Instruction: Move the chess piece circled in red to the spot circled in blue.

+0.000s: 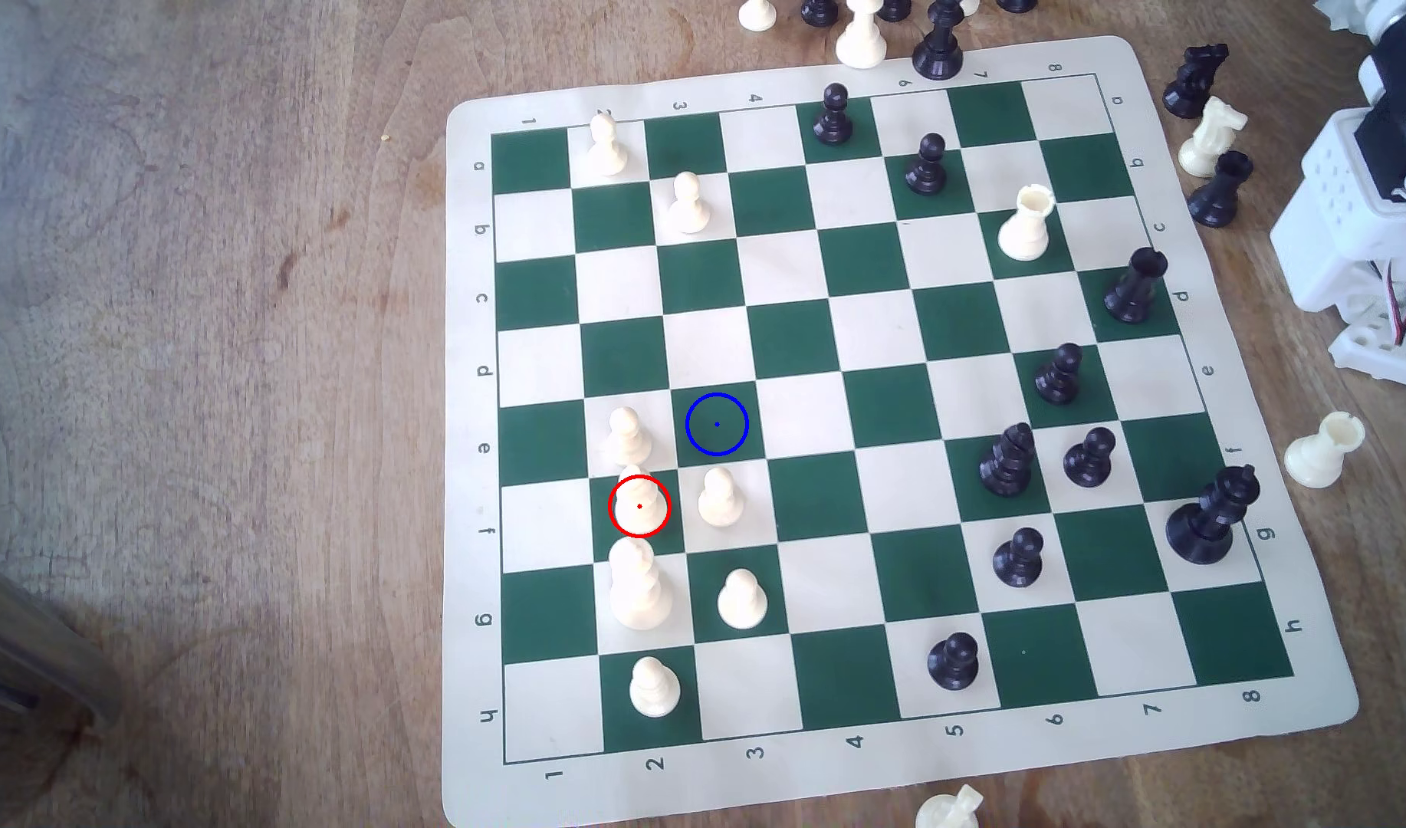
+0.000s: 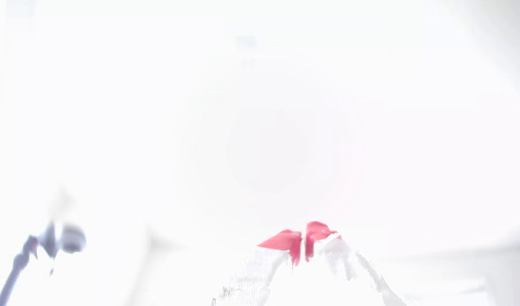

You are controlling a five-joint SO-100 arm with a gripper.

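Fingers red-tipped, closed together, empty, chess piece red-ringed on board, apart from them

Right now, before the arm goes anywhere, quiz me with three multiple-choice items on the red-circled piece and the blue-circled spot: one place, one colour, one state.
1. In the exterior view, where is the spot relative to the chess piece?
A. Straight below it
B. On the diagonally adjacent square, up and to the exterior view's right
C. Along the column 8 edge

2. What colour is the spot's square?
A. White
B. Brown
C. Dark green

3. What state is the spot in?
A. Bare
B. Holding a black pawn
C. Holding a toppled white piece

Answers:
1 B, since the two squares meet at a corner.
2 C, since green shows inside the blue ring.
3 A, since nothing stands within the ring.
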